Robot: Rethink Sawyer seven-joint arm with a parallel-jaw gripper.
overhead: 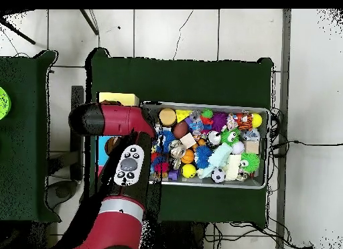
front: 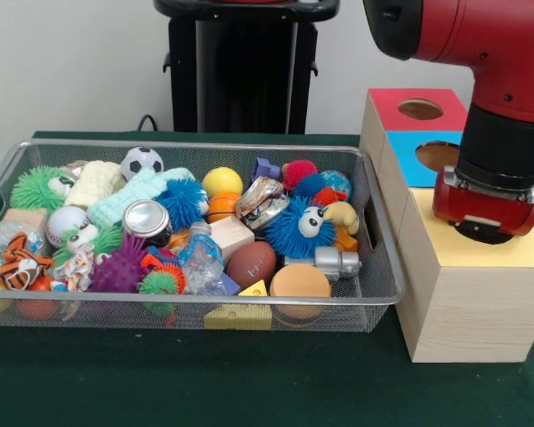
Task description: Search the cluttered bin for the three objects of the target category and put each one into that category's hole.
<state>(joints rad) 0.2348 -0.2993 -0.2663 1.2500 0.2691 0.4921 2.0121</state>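
Front view: the wire bin [front: 374, 227] brims with toys; a soccer ball [front: 142, 162], small football [front: 251, 263] and blue fuzzy creature [front: 300, 227] crowd together. The gripper [front: 487, 233] reaches down through the wooden box's [front: 467, 298] yellow top; its grip cannot be told. Overhead view: the arm [overhead: 124, 159] covers the box beside the bin.

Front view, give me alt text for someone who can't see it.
A red and black robot arm reaches into a wooden box with yellow, blue and red top panels, the blue and red ones each with a round hole. Beside it, a wire mesh bin brims with balls, fuzzy toys, blocks and a can.
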